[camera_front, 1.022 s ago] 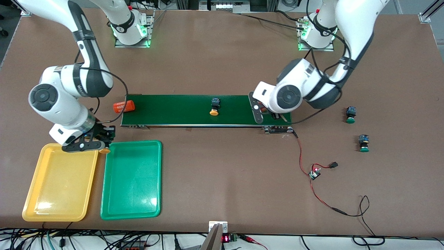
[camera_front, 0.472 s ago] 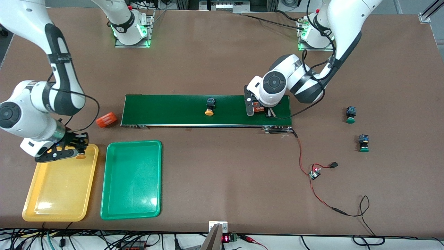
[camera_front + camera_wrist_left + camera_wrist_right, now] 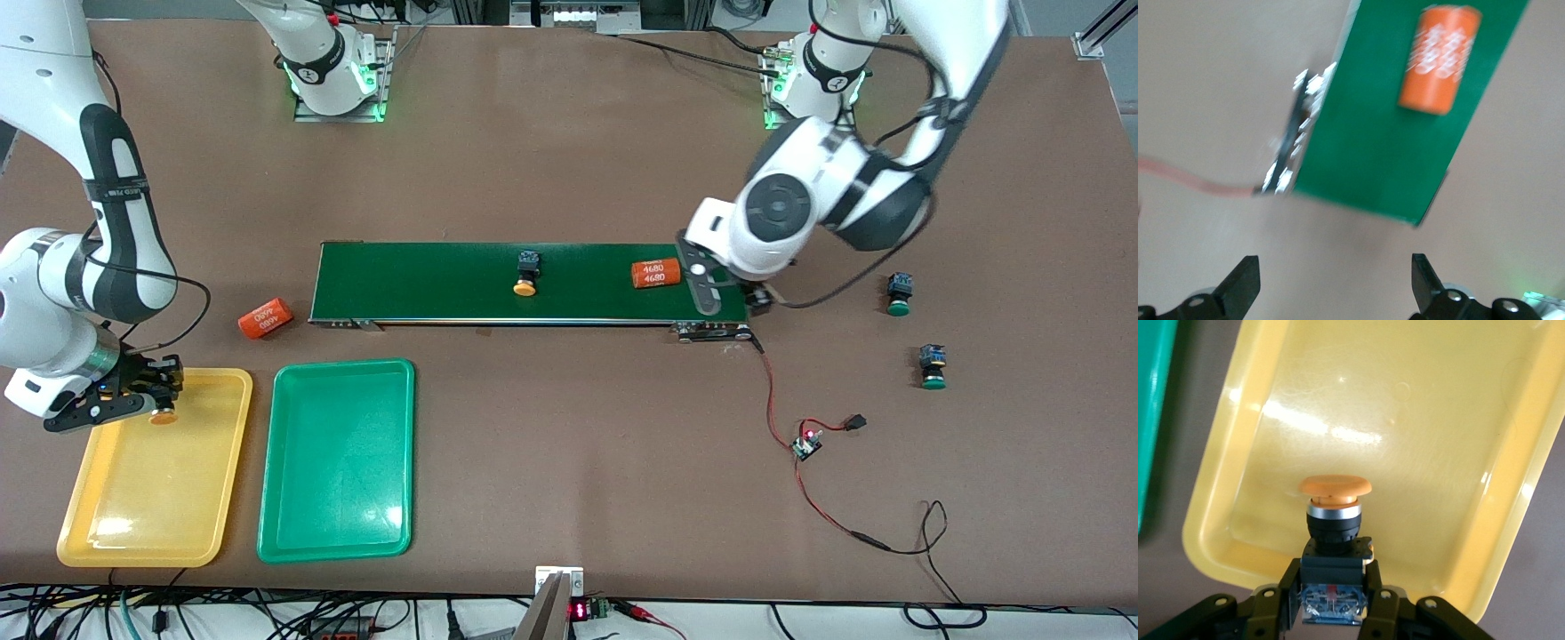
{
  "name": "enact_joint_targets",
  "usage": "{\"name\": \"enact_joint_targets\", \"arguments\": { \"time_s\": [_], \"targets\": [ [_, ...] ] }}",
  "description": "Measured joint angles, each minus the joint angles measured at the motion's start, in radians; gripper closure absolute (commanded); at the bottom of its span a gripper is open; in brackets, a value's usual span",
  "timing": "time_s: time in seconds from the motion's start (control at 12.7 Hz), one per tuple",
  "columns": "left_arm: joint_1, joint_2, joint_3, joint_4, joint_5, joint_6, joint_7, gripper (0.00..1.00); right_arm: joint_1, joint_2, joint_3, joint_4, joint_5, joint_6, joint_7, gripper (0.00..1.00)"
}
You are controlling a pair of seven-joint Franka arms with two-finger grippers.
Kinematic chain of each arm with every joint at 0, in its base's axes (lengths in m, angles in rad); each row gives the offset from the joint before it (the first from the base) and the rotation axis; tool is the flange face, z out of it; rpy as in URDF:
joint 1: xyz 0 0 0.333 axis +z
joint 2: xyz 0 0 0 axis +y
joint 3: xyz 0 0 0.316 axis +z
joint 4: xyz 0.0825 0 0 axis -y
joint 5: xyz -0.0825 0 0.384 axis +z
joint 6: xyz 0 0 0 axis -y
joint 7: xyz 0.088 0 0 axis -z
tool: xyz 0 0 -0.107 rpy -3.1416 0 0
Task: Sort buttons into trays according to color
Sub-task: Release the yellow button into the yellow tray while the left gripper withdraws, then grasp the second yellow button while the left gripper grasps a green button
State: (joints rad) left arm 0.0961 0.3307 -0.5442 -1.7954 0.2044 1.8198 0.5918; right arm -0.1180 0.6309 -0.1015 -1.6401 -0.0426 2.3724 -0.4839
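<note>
While clamped on an orange-capped push-button switch (image 3: pixel 1333 540), right gripper (image 3: pixel 133 400) hangs over shallow yellow plastic tray (image 3: pixel 116 533), lower left of frame. Left gripper (image 3: pixel 1335 293), fingers spread apart and empty, hovers over long dark-green conveyor belt (image 3: pixel 427 284) end, right of centre.

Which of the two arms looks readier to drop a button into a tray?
The right. Its gripper is shut on an orange button over the yellow tray; the left gripper is open and empty over the conveyor's end.

You see an orange-capped button (image 3: pixel 1334 540) with a black body over the yellow tray (image 3: pixel 133 524), a green tray (image 3: pixel 338 533), and an orange cylinder (image 3: pixel 655 273) with white "4680" on the dark-green belt (image 3: pixel 427 284).
</note>
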Motion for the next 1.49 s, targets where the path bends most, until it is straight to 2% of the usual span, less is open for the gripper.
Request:
{"name": "enact_joint_targets", "arguments": {
  "time_s": [0.16, 0.24, 0.31, 0.47, 0.63, 0.86, 0.94, 1.1, 1.26, 1.49],
  "targets": [
    [0.006, -0.048, 0.131, 0.022, -0.059, -0.026, -0.020, 0.00, -0.013, 0.028, 0.000, 0.001, 0.000, 0.061, -0.011, 0.58],
    [0.006, -0.063, 0.198, 0.023, -0.071, -0.026, -0.026, 0.00, -0.021, 0.040, 0.000, 0.001, 0.000, 0.086, -0.026, 0.19],
    [0.002, -0.075, 0.262, 0.022, -0.074, -0.028, -0.044, 0.00, -0.029, 0.050, 0.000, 0.002, 0.000, 0.099, -0.044, 0.00],
    [-0.015, -0.088, 0.376, 0.013, -0.076, -0.035, -0.111, 0.00, -0.037, 0.059, 0.000, 0.005, 0.000, 0.105, -0.070, 0.00],
    [-0.028, -0.095, 0.458, -0.024, -0.077, -0.051, -0.194, 0.00, -0.036, 0.058, 0.002, 0.011, 0.000, 0.107, -0.072, 0.00],
    [-0.029, -0.086, 0.559, -0.164, -0.077, -0.005, -0.221, 0.00, -0.031, 0.030, 0.013, 0.018, 0.003, 0.055, -0.053, 0.00],
    [-0.028, -0.072, 0.594, -0.252, -0.077, 0.100, -0.228, 0.00, -0.005, -0.021, 0.021, 0.016, 0.004, -0.076, 0.035, 0.00],
    [-0.028, -0.062, 0.629, -0.358, -0.077, 0.295, -0.235, 0.00, 0.050, -0.105, 0.031, -0.016, 0.007, -0.207, 0.186, 0.00],
    [-0.027, -0.048, 0.668, -0.454, -0.077, 0.472, -0.235, 0.00, 0.128, -0.210, 0.049, -0.102, 0.008, -0.264, 0.359, 0.00],
    [-0.027, -0.001, 0.698, -0.488, -0.077, 0.576, -0.235, 0.00, 0.221, -0.337, 0.106, -0.251, 0.018, -0.268, 0.614, 0.00]
  ]
}}
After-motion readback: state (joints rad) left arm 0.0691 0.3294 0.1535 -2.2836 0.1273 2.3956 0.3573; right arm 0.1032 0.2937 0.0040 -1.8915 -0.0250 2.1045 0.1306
